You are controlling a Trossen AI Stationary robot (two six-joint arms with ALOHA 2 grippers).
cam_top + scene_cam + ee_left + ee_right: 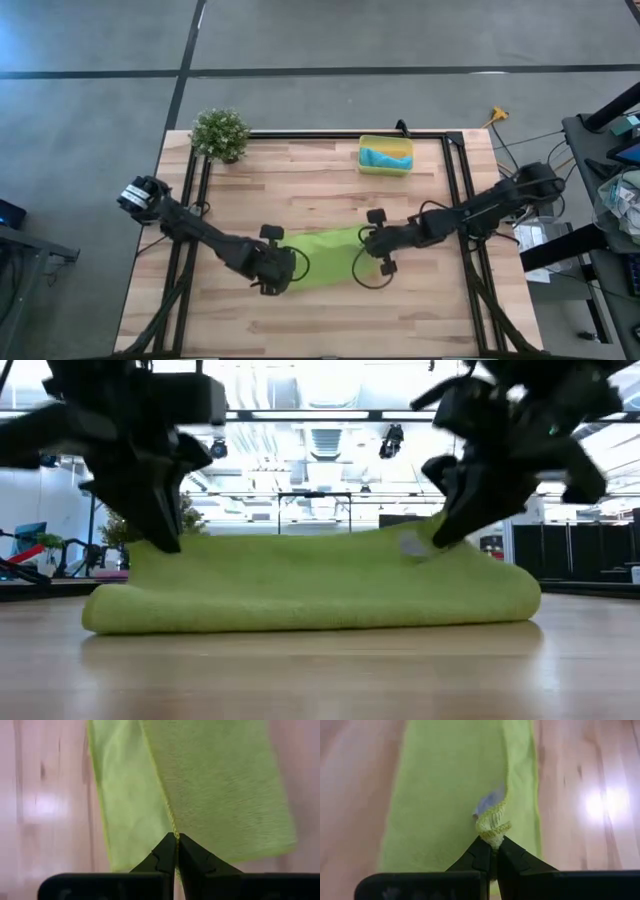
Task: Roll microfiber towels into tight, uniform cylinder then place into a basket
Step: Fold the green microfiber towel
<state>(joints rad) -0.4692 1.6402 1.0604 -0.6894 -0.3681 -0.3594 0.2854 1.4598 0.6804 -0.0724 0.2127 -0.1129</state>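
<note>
A robotics lab or industrial test hall: behind the pincers, a wood counter (pixel 330 310) framed by black rails (pixel 455 200) stands on a grey concrete floor (pixel 90 110); ceiling light strips (pixel 330 420) and dark partitions (pixel 570 550) show beyond, cabled gear (pixel 620 200) beside.

Both arms cut off at low view's top, turquoise towel (pixel 385 157) half hidden in basket (pixel 386 168)

Overhead, table-level and 2 close wrist cameras share the green towel (pixel 325 258).
</note>
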